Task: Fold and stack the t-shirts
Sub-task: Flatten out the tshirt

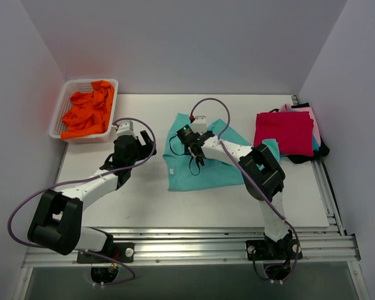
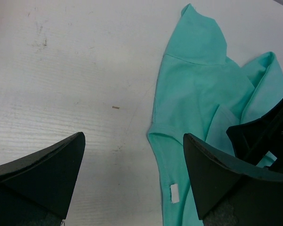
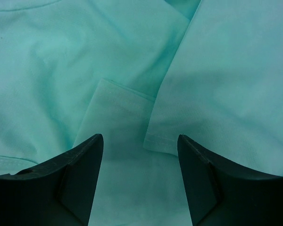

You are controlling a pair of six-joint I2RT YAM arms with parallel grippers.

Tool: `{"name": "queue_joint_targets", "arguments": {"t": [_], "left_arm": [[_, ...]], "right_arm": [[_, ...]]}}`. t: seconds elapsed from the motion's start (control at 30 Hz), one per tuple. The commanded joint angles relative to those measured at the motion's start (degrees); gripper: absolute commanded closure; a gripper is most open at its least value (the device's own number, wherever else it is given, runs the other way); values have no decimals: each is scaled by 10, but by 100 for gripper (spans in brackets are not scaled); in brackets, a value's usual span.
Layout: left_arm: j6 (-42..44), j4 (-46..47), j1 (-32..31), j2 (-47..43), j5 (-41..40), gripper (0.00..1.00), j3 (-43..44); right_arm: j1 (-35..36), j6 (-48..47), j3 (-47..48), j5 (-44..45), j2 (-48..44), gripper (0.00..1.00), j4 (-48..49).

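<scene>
My right claw (image 1: 197, 161) hangs over the middle of the teal t-shirt (image 1: 215, 175), which lies rumpled and spread out on the worktop (image 1: 144, 200). Its jaws stand partly apart, with a hemmed edge of the shirt showing between them, and they grip nothing that I can see. My left claw (image 1: 147, 145) is wide open over bare worktop, just beside the shirt's left edge. The red t-shirt (image 1: 284, 131) lies folded on a pile at the right, well apart from both claws.

Bare table (image 1: 144, 203) before teal shirt (image 1: 182, 176); basket (image 1: 57, 120) back-left.
</scene>
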Motion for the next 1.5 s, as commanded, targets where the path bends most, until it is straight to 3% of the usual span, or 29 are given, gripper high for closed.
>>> {"name": "queue_joint_targets", "arguments": {"t": [0.0,0.77,0.9,1.03,1.23,1.47], "left_arm": [[-4,44,6,-9,23,6,-9],[-5,54,19,5,32,6,-15],[-5,54,21,7,32,6,-16],[-5,56,23,11,32,6,-13],[-5,50,24,23,32,6,8],[12,19,34,111,56,6,137]], "right_arm": [[-5,-3,30,31,8,40,-19],[-35,-3,12,37,43,57,-15],[-35,-2,12,36,49,71,-15],[-36,3,10,43,46,100,-20],[-36,16,-16,69,-4,100,-22],[-36,8,-29,87,-89,100,-45]]}}
